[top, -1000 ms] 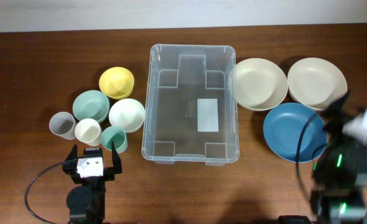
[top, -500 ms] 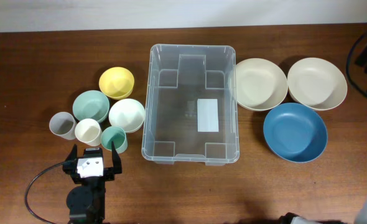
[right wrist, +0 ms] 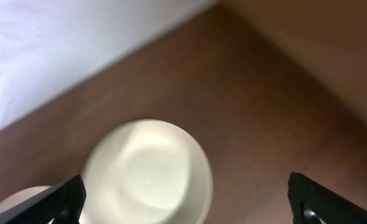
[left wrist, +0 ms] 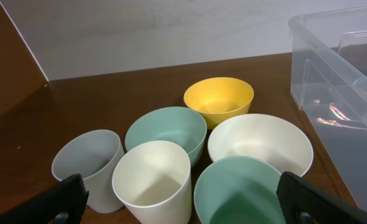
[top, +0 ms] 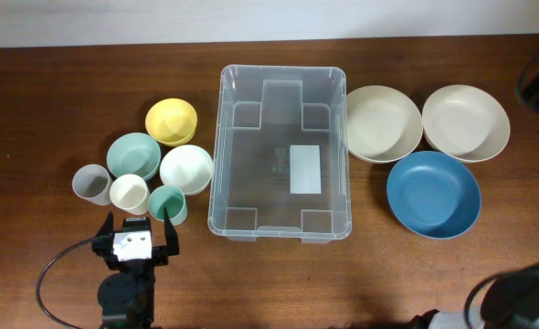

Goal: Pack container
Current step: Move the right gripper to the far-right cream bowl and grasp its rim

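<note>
Container (top: pixel 251 155) sits mid-way along the counter (top: pixel 32 110), right of and farther than my left fingers (top: pixel 138 226), which stand fully spread, holding nothing, just near of a teal cup (top: pixel 167 203). My right fingers (right wrist: pixel 186 199) are spread as wide, also bare, over a blurred cream bowl (right wrist: pixel 147 174).

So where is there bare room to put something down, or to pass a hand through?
The container is empty inside. Bare table lies left of the grey cup, and along the near edge in front of the container. Crowded: from the grey cup to the white bowl, packed together; opposite, the nearest cream bowl sits close against the container's wall.
</note>
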Motion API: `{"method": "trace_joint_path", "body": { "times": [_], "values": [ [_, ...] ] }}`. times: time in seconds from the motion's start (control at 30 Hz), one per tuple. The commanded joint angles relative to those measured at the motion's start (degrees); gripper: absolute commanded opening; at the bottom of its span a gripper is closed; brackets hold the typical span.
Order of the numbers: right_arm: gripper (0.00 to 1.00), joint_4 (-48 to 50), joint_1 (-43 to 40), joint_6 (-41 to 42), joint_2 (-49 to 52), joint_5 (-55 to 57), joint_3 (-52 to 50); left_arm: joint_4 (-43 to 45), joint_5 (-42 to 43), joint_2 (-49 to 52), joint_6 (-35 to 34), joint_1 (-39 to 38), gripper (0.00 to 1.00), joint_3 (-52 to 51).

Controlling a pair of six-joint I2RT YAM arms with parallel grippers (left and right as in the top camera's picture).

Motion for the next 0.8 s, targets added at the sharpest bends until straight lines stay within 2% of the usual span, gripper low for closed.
{"method": "trace_joint_path", "body": {
  "times": [0.0, 0.43, 0.77],
  "values": [
    [1.0, -0.9, -2.3, 1.9, 4.8, -0.5, 0.9, 0.1, 0.6, -0.2, 0.7, -0.1, 0.99, -0.4],
    [0.98, -1.0, -2.5, -7.8, 19.3, -4.0, 0.9, 0.1, 0.6, -0.2, 0.7, -0.1, 0.99, -0.4],
    [0.96, 0.1, -2.5, -8.0, 24.7, -8.6, 0.9, 0.1, 0.6, -0.2, 0.7, -0.1, 0.99, -0.4]
  ]
}}
